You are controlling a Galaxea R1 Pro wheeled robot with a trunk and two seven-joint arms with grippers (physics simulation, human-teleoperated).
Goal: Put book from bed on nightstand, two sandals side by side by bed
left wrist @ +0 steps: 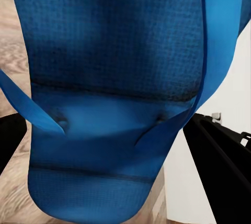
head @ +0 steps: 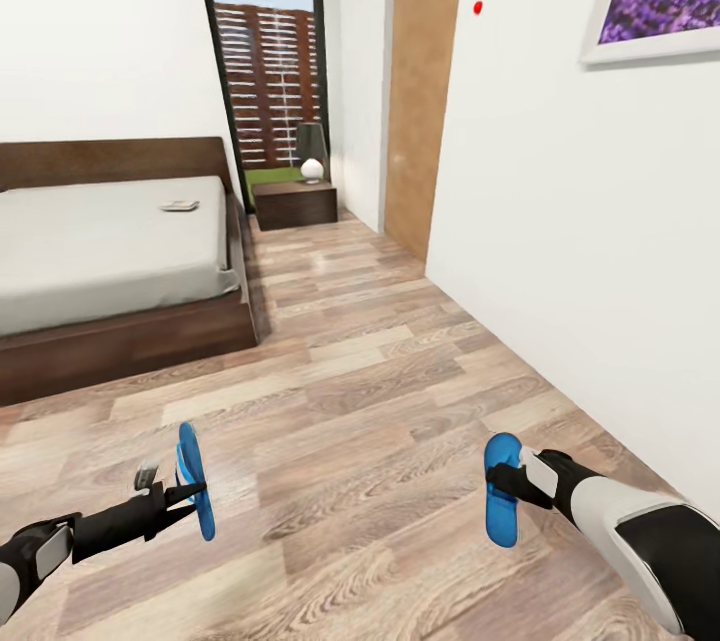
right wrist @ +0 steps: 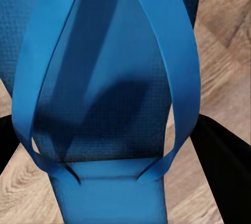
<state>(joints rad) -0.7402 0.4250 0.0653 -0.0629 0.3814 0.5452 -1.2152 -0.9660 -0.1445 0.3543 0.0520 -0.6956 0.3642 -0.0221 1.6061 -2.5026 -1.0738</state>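
Each hand's fingers (left wrist: pixel 219 150) apparently pinch one blue sandal (head: pixel 193 493), held above floor.

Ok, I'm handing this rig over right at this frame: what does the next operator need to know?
Left gripper: shut on one blue sandal, held above the floor.
Right gripper: shut on the other sandal, also held above the floor.
The book lies on the bed, near the far corner; a nightstand stands beyond it.
Done: both sandals picked up.
Left: set them side by side next to the bed, then move the book onto the nightstand.
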